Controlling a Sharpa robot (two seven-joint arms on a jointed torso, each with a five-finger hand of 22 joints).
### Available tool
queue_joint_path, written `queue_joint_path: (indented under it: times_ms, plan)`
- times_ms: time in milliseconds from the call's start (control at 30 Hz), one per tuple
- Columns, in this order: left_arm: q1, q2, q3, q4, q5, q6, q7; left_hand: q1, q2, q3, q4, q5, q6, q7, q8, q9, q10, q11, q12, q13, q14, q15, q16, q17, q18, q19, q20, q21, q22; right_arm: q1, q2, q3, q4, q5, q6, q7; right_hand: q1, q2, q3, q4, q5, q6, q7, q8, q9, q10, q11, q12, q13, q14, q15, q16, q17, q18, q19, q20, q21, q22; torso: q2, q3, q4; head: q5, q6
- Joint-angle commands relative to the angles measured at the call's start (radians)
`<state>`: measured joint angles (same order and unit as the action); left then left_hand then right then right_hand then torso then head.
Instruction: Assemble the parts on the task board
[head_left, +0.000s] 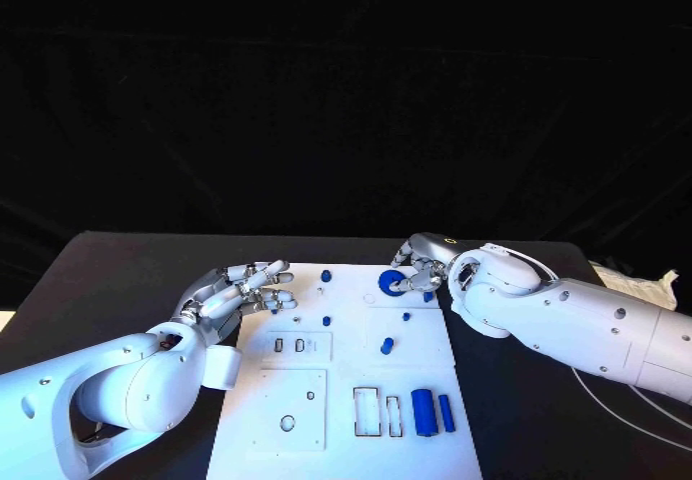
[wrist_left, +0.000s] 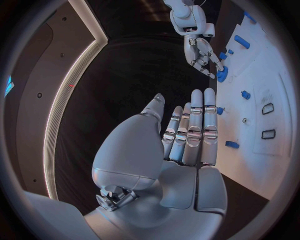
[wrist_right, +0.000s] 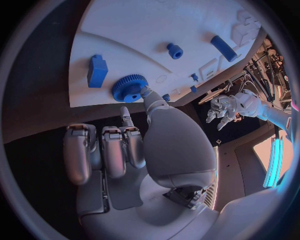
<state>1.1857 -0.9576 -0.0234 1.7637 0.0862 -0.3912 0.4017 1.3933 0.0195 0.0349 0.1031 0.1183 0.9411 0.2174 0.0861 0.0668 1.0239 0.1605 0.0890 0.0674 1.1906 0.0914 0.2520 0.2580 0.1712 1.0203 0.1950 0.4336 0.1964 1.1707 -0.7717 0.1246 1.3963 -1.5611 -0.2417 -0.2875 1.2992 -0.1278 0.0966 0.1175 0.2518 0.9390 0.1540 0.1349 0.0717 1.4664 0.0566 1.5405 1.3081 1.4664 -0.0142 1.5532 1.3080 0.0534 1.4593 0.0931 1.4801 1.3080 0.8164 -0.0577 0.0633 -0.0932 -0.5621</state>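
The white task board (head_left: 346, 380) lies in the middle of the black table. A blue gear (head_left: 389, 283) sits at the board's far right part, and my right hand (head_left: 421, 265) pinches its rim between thumb and a finger. The right wrist view shows the gear (wrist_right: 129, 87) at the thumb tip, with a blue block (wrist_right: 97, 70) and a short blue peg (wrist_right: 174, 50) beside it. My left hand (head_left: 238, 292) hovers over the board's left edge, fingers stretched out and holding nothing; the left wrist view shows the same hand (wrist_left: 187, 140). Two blue bars (head_left: 430, 411) lie at the board's near right.
Small blue pegs (head_left: 326, 321) stand along the board's middle, and another blue piece (head_left: 387, 345) lies near them. Empty rectangular slots (head_left: 378, 412) sit beside the bars, and a round hole (head_left: 287, 423) is at the near left. Crumpled white material (head_left: 642, 285) lies at the table's right edge.
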Motion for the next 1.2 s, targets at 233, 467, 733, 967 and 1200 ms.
queue_joint_path:
  times_ms: [233, 467, 733, 967, 1200]
  plan:
    - [0.001, 0.001, 0.001, -0.001, 0.002, 0.022, 0.005, 0.005, 0.003, -0.001, -0.007, -0.003, -0.002, 0.005, -0.004, -0.001, -0.007, 0.003, -0.004, -0.001, 0.000, 0.004, -0.004, 0.001, 0.009, -0.003, 0.002, 0.005, 0.001, -0.006, 0.006, 0.000, -0.003, -0.068, 0.032, -0.019, 0.016, 0.013, 0.000, 0.002, 0.006, 0.024, -0.007, 0.019, 0.005, 0.093, 0.005, 0.012, 0.246, 0.098, 0.002, 0.007, 0.235, -0.010, 0.017, -0.001, 0.009, 0.052, 0.000, 0.0005, -0.0016, -0.002, -0.009]
    - [0.001, 0.001, 0.001, -0.003, 0.002, 0.021, 0.005, 0.005, 0.003, -0.001, -0.007, -0.003, -0.002, 0.005, -0.004, -0.001, -0.007, 0.003, -0.004, -0.001, 0.000, 0.004, -0.004, 0.001, 0.009, -0.003, 0.002, 0.005, 0.001, -0.007, 0.005, 0.000, -0.002, -0.074, 0.028, -0.020, 0.016, 0.024, 0.005, 0.003, 0.012, 0.038, -0.011, 0.027, 0.006, 0.097, 0.002, 0.018, 0.252, 0.099, 0.000, 0.009, 0.240, -0.012, 0.022, -0.003, 0.013, 0.063, -0.001, 0.0000, 0.0001, -0.004, -0.010]
    - [0.001, 0.001, 0.001, -0.004, 0.002, 0.022, 0.005, 0.005, 0.004, -0.001, -0.008, -0.003, -0.001, 0.004, -0.004, -0.001, -0.006, 0.002, -0.004, -0.001, 0.000, 0.003, -0.004, 0.004, 0.009, -0.004, 0.002, 0.006, 0.002, -0.008, 0.005, 0.000, -0.005, -0.066, 0.041, -0.018, 0.014, 0.041, 0.013, 0.007, 0.027, 0.065, -0.018, 0.039, 0.008, 0.100, -0.004, 0.023, 0.257, 0.100, -0.006, 0.010, 0.242, -0.013, 0.025, -0.007, 0.016, 0.068, 0.000, -0.0002, -0.0003, -0.004, -0.013]
    - [0.001, 0.001, 0.001, -0.004, 0.002, 0.022, 0.005, 0.005, 0.004, -0.001, -0.008, -0.003, -0.001, 0.004, -0.004, -0.001, -0.006, 0.002, -0.004, -0.001, 0.000, 0.003, -0.004, 0.004, 0.009, -0.004, 0.002, 0.006, 0.002, -0.009, 0.006, 0.000, -0.004, -0.064, 0.047, -0.032, 0.043, 0.061, 0.042, -0.010, 0.024, 0.089, -0.028, 0.047, 0.010, 0.099, -0.014, 0.022, 0.256, 0.100, -0.014, 0.009, 0.241, -0.019, 0.037, -0.014, 0.027, 0.097, -0.001, -0.0002, -0.0003, -0.005, -0.012]
    - [0.001, -0.003, 0.001, -0.002, 0.008, 0.027, 0.007, -0.001, 0.005, -0.002, -0.006, -0.003, -0.001, 0.005, -0.005, -0.001, -0.007, 0.003, -0.005, -0.001, -0.001, 0.004, -0.004, 0.006, 0.009, -0.005, 0.002, 0.007, 0.002, -0.009, 0.007, 0.000, 0.009, -0.065, -0.001, -0.029, 0.040, 0.073, 0.064, -0.009, 0.011, 0.102, -0.032, 0.049, 0.010, 0.101, -0.018, 0.024, 0.257, 0.100, -0.017, 0.009, 0.242, -0.020, 0.040, -0.018, 0.029, 0.102, -0.001, -0.0012, 0.0001, -0.008, -0.013]
